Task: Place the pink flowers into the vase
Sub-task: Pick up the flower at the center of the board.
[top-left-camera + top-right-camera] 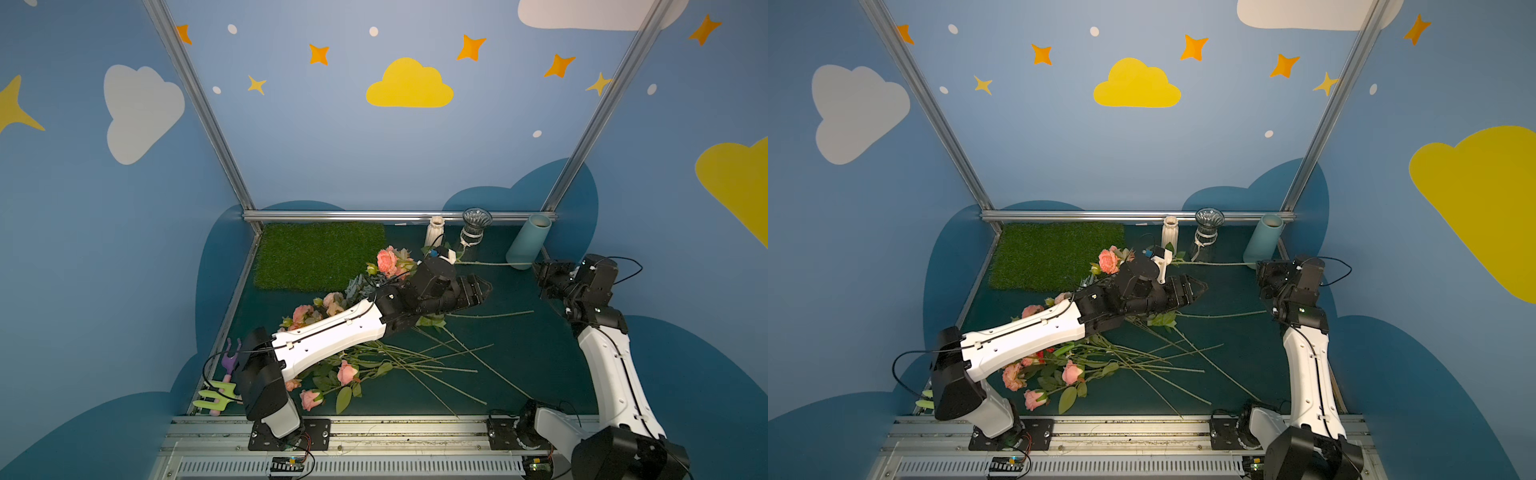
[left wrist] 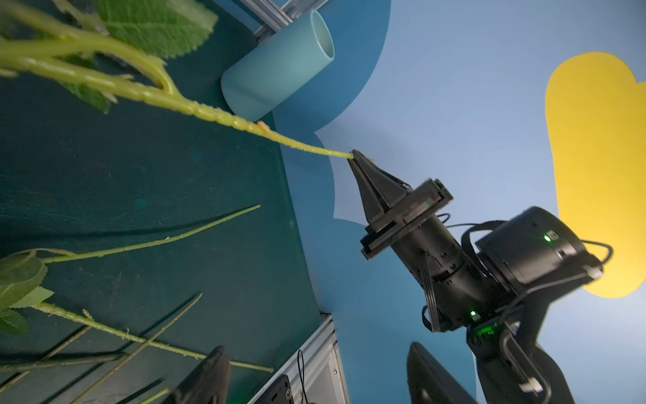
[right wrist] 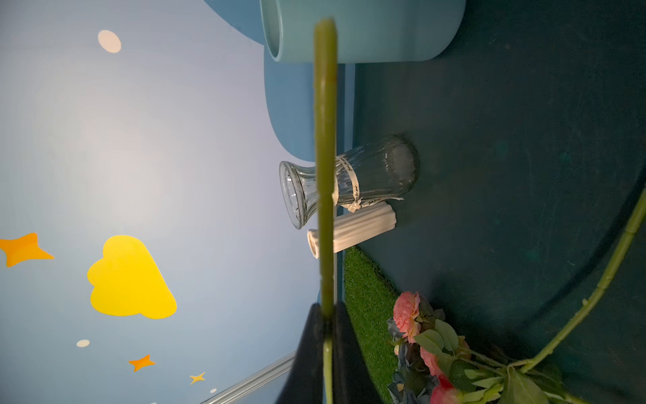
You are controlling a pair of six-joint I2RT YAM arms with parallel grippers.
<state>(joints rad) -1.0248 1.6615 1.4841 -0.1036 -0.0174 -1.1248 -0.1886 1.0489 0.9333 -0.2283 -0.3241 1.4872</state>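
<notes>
Note that the right gripper [image 1: 535, 267] is closed on the bare tip of one flower stem [image 1: 494, 263]. In the left wrist view its two black fingers [image 2: 377, 189] meet on the stem end. You find this gripper near the back right corner of the bench [image 1: 519, 374], just beside the base of the light blue cylinder vase [image 1: 528, 241]. The held stem is raised off the bench surface. It runs along the back edge, in front of the ribbed glass vase [image 1: 476, 226], and passes behind the left wrist. You cannot trace which bloom it carries.

Note that the left gripper [image 1: 482, 291] stands open over the middle of the bench. Nothing lies between its fingers [image 2: 209, 377], and it is near the held stem but apart from it.

The other pink flowers [image 1: 347, 372] lie in a loose pile on the near left part of the bench, partly under the left forearm. Their stems fan out toward the near middle. A dusty grey-blue bunch [image 1: 359, 286] lies at the back of the pile.

The white ribbed vase [image 1: 435, 230] stands at the back edge, just left of the glass vase. An artificial turf mat [image 1: 320, 253] fills the back left corner. Toy garden tools [image 1: 224, 386] lie at the near left corner.
</notes>
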